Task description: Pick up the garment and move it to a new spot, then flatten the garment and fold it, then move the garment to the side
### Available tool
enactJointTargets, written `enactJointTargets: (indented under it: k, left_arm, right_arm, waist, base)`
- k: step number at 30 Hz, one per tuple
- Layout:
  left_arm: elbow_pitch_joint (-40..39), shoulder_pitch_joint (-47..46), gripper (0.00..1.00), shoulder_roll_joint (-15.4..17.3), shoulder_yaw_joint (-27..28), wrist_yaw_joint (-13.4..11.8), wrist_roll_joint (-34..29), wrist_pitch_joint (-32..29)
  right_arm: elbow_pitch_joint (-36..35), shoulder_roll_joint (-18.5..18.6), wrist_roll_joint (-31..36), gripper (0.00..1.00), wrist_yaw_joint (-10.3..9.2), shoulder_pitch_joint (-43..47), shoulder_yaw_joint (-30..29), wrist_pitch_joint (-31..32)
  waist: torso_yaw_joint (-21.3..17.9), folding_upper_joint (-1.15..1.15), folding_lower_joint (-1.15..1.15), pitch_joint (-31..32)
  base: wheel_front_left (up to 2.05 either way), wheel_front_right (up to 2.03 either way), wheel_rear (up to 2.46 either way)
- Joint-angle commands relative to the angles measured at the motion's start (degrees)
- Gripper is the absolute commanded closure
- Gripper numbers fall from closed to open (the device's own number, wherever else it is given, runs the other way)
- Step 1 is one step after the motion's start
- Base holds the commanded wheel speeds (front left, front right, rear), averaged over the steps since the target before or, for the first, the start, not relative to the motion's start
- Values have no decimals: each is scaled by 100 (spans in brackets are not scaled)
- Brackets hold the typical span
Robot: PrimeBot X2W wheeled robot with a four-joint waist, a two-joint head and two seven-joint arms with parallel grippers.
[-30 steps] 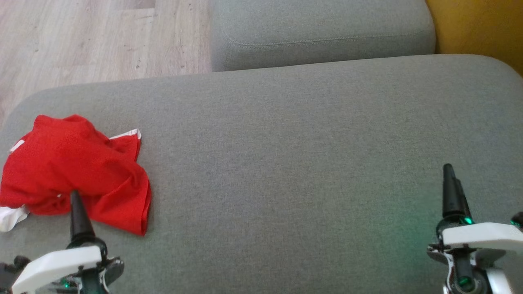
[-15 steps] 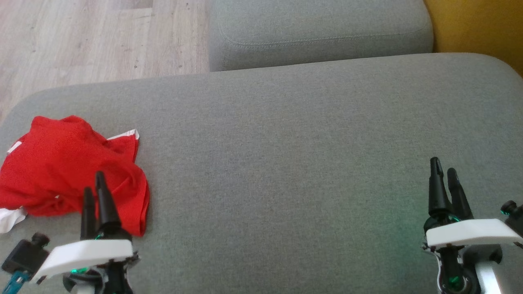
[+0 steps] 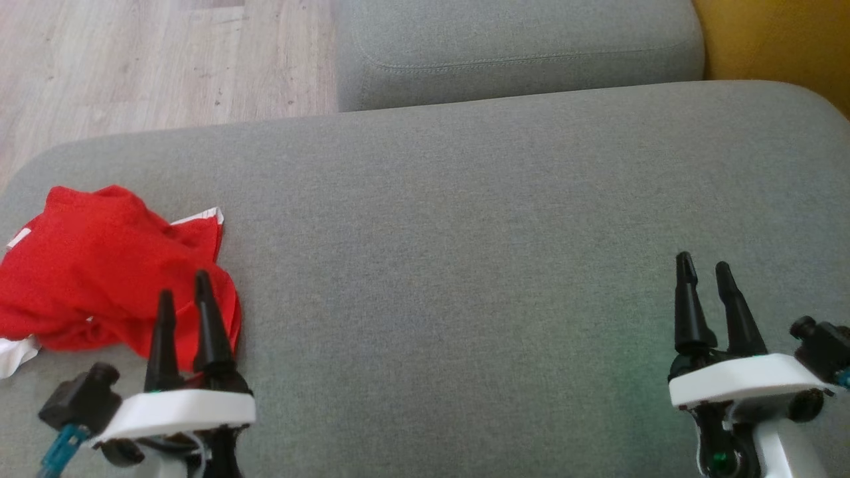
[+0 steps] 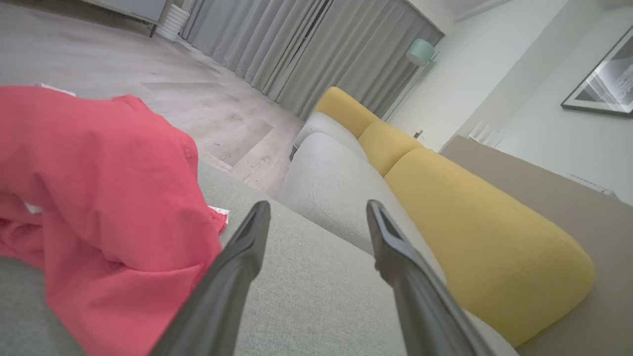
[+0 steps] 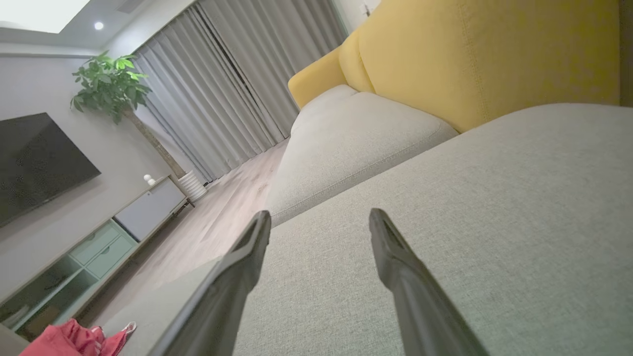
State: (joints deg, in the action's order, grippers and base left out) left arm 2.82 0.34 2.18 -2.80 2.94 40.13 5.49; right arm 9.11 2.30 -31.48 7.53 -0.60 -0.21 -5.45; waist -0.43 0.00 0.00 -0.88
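A crumpled red garment [image 3: 106,265] with white trim lies at the left end of the grey sofa seat [image 3: 465,232]. My left gripper [image 3: 182,299] hovers over the garment's near right corner, open, with nothing between its fingers. In the left wrist view the garment [image 4: 99,198] bulks to the left of that gripper [image 4: 316,212], whose left finger [image 4: 237,267] overlaps its edge. My right gripper [image 3: 700,272] stands open above bare seat at the far right, well away from the garment. In the right wrist view the right gripper [image 5: 319,217] is empty and the garment [image 5: 74,341] lies far off.
A second grey cushion [image 3: 518,46] adjoins the seat at the back, with yellow back cushions [image 4: 470,217] along the right. Wooden floor [image 3: 133,60] drops off beyond the seat's far left edge. A TV cabinet [image 5: 99,237] and plant [image 5: 109,84] stand across the room.
Both grippers have turned so that both fingers of each now show. The left one has shifted right and forward over the garment's corner; the right one has shifted slightly left. The garment lies as before.
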Motion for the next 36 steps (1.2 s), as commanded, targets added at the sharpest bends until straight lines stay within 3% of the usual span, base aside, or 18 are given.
enactJointTargets:
  k: [1, 25, 31, 36]
  left_arm:
    - [-250, -143, 0, 76, 14, -49, -320, 90]
    - [-197, -195, 0, 612, -1026, -860, -2135, 482]
    - [-222, -204, 0, 660, -1182, -873, -2391, 584]
    - [-313, -132, 0, 478, -993, -721, -2333, 669]
  right_arm:
    - [-268, 41, 295, 0, -3, -302, 131, -100]
    - [-428, 48, 2244, 0, -3, -290, 490, -488]
    - [-519, 50, 2718, 0, -4, -309, 574, -590]
    - [-585, 52, 2917, 0, -4, -301, 640, -674]
  waist:
    - [3, 0, 0, -7]
    - [-25, 0, 0, -53]
    - [-43, 0, 0, -55]
    - [-42, 0, 0, -48]
  base:
    - [0, 0, 0]
    - [0, 0, 0]
    - [0, 0, 0]
    - [0, 0, 0]
